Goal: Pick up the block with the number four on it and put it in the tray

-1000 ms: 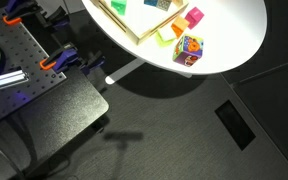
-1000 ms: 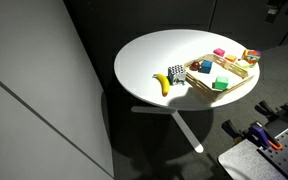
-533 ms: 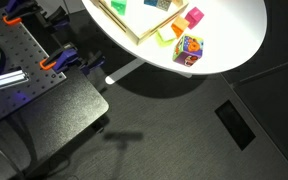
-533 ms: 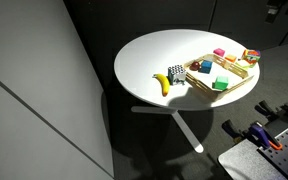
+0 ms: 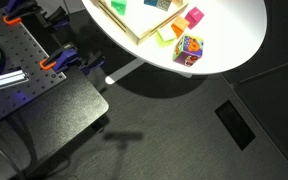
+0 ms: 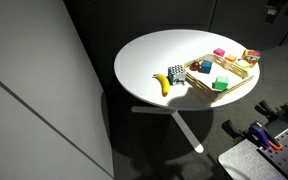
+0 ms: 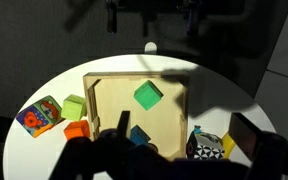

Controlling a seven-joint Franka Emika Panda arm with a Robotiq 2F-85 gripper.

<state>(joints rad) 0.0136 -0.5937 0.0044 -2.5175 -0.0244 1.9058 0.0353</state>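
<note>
The light wood tray (image 7: 112,100) lies on the round white table (image 7: 169,62) and shows in both exterior views (image 5: 130,22) (image 6: 230,76). A green block (image 7: 148,95) and a blue block (image 7: 139,135) lie in it. Beside the tray sit a multicoloured cube (image 7: 39,115) (image 5: 189,48), a light green block (image 7: 74,106) and an orange block (image 7: 76,130). No number is readable on any block. My gripper (image 7: 184,132) hangs high above the tray's edge, open and empty, with its dark fingers (image 7: 124,125) wide apart.
A black-and-white patterned cube (image 7: 206,147) (image 6: 176,74) and a banana (image 6: 164,83) lie on the table beside the tray. A pink block (image 5: 194,17) sits near the multicoloured cube. A clamped bench (image 5: 24,60) stands beside the table.
</note>
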